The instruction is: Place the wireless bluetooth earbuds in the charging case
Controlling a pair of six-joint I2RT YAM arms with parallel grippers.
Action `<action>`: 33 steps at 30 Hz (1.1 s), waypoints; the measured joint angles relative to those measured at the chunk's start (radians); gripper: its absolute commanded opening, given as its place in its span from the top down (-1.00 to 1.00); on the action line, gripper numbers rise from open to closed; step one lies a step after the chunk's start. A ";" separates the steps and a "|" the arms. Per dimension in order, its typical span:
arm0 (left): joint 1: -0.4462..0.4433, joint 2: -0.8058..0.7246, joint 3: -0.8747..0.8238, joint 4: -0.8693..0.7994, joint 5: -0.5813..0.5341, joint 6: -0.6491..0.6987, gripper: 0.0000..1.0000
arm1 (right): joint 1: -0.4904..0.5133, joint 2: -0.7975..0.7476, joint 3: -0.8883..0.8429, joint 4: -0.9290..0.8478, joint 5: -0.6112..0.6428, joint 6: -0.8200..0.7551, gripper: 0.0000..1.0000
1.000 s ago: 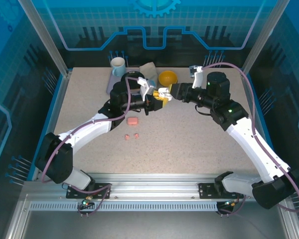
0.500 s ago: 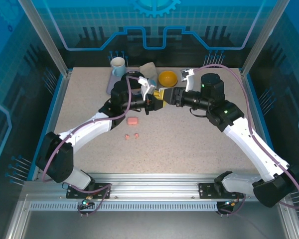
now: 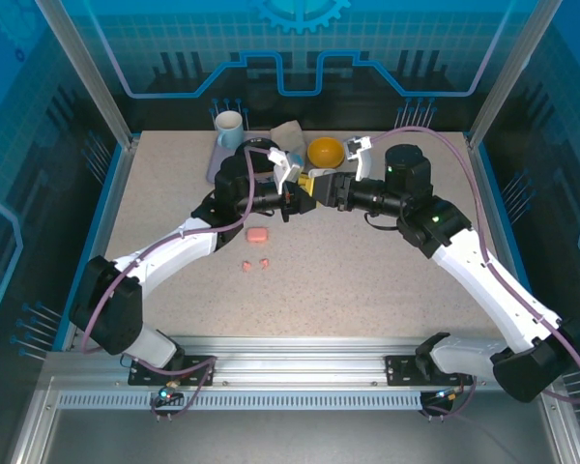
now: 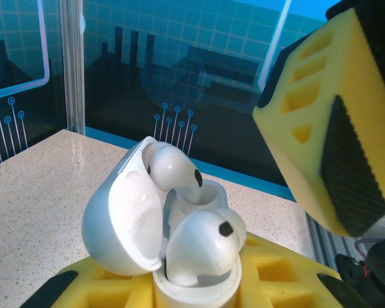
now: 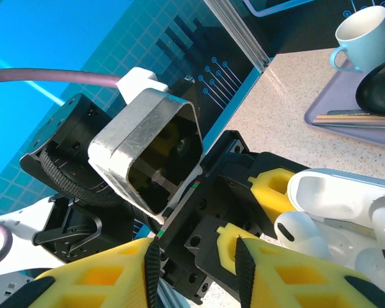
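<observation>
Earbuds, count: 4. Two white earbuds (image 4: 202, 247) stand in the wells of the white charging case (image 4: 125, 221), one nearer the left wrist camera and one (image 4: 173, 168) behind it, up against the raised lid. Their heads bulge above the wells (I cannot tell whether they are fully seated). Two pink earbuds (image 3: 246, 266) lie loose on the table (image 3: 367, 280), side by side and just apart, the second (image 3: 264, 263) to the right of the first.

Cases, count: 2. The white one is open, its lid hinged back, and is held off the table above the far middle. One pink case (image 3: 258, 235) lies closed on the table, just beyond the pink pair and apart from it.

Left gripper (image 3: 298, 193): its yellow fingers (image 4: 276, 282) are clamped on the base of the white case, which sits upright between them.

Right gripper (image 3: 321, 186): faces the left one at close range, fingertips just beside the case. Jaws are parted with nothing between them. One finger (image 4: 327, 128) shows in the left wrist view above and right of the case, not touching it.

Rest, one of each, along the far edge: a pale cup (image 3: 229, 124) on a lavender tray (image 3: 216, 159), and a yellow bowl (image 3: 326, 151) to their right.
</observation>
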 measured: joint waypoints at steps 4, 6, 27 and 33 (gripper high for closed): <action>0.000 0.000 0.000 0.000 0.000 0.000 1.00 | -0.011 0.011 0.000 0.000 0.000 0.000 0.24; 0.000 0.000 0.000 0.000 0.000 0.000 1.00 | -0.019 0.014 -0.001 0.000 0.002 0.000 0.24; 0.000 0.000 0.000 0.001 0.000 0.000 1.00 | -0.067 -0.003 -0.012 0.000 -0.005 0.008 0.25; 0.000 0.002 0.000 0.002 0.000 0.000 1.00 | -0.037 -0.044 -0.022 0.002 -0.010 0.011 0.26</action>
